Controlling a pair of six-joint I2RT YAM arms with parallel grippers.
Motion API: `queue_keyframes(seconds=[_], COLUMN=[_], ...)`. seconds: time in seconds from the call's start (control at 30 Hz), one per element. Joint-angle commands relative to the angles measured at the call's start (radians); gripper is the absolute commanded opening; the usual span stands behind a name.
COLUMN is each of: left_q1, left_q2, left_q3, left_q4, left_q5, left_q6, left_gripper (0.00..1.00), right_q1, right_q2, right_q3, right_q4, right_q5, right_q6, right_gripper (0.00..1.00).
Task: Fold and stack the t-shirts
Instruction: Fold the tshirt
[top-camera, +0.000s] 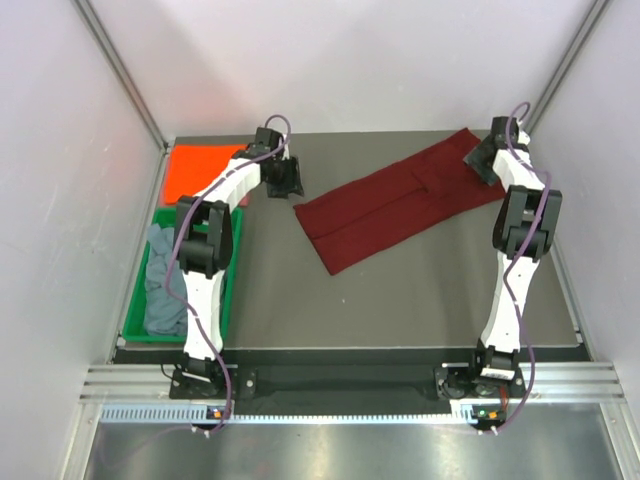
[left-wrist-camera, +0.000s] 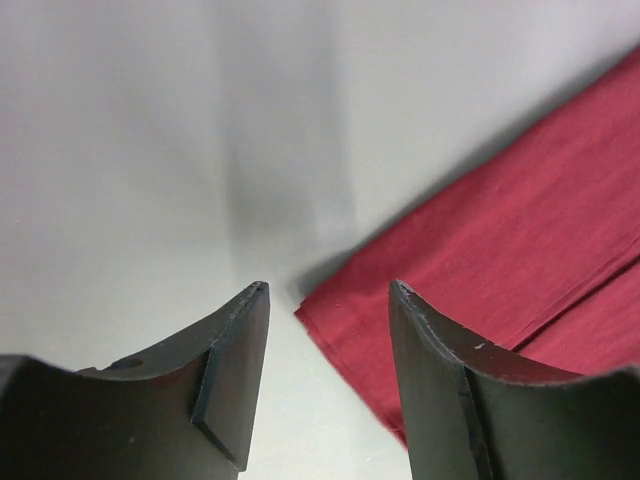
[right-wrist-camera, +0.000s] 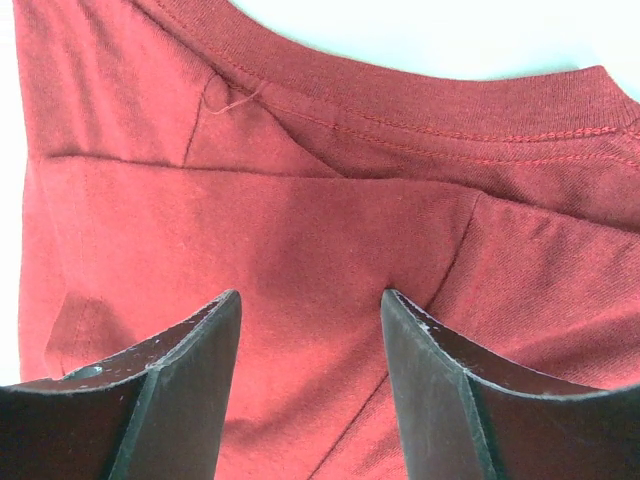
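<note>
The dark maroon t-shirt (top-camera: 400, 198) lies folded into a long strip, slanting from table centre to the back right. My left gripper (top-camera: 285, 180) is open and empty just left of the strip's near-left corner (left-wrist-camera: 480, 270). My right gripper (top-camera: 487, 160) is open over the shirt's collar end (right-wrist-camera: 330, 230), fingers (right-wrist-camera: 430, 370) just above the cloth, holding nothing. The bright orange t-shirt (top-camera: 198, 170) lies folded at the back left. The grey-blue t-shirt (top-camera: 165, 285) is crumpled in the green tray (top-camera: 232, 290).
The green tray stands along the table's left side, in front of the orange shirt. White walls close in the back and both sides. Bare grey table (top-camera: 400, 300) lies in front of the maroon shirt.
</note>
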Motion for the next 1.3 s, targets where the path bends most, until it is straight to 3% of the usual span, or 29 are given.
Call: queue_keyframes(seconds=[0.0, 0.17, 0.57, 0.7, 0.73, 0.87, 1.27], left_q1=[0.010, 0.012, 0.032, 0.033, 0.033, 0.033, 0.033], left_q2=[0.012, 0.020, 0.060, 0.060, 0.061, 0.066, -0.020], left_q3=[0.028, -0.001, -0.013, -0.026, -0.030, -0.033, -0.164], left_q4=[-0.009, 0.009, -0.012, -0.014, -0.009, -0.028, -0.077], left_q5=[0.061, 0.166, 0.128, 0.130, 0.131, 0.151, 0.050], left_q6=[0.073, 0.108, 0.102, 0.108, 0.104, 0.091, 0.034], left_gripper=[0.56, 0.59, 0.50, 0.38, 0.25, 0.00, 0.00], right_q1=[-0.011, -0.010, -0.013, -0.013, -0.011, -0.013, -0.010], right_q2=[-0.019, -0.010, -0.048, -0.059, -0.064, -0.082, -0.294], right_q3=[-0.018, -0.036, -0.076, -0.087, -0.088, -0.107, -0.226], right_q4=[0.030, 0.037, 0.060, 0.065, 0.070, 0.076, 0.050], right_q5=[-0.040, -0.040, -0.057, -0.065, -0.072, -0.095, -0.174], right_q6=[-0.008, 0.027, 0.015, 0.017, 0.018, 0.018, 0.017], right_gripper=[0.59, 0.59, 0.59, 0.59, 0.59, 0.60, 0.63])
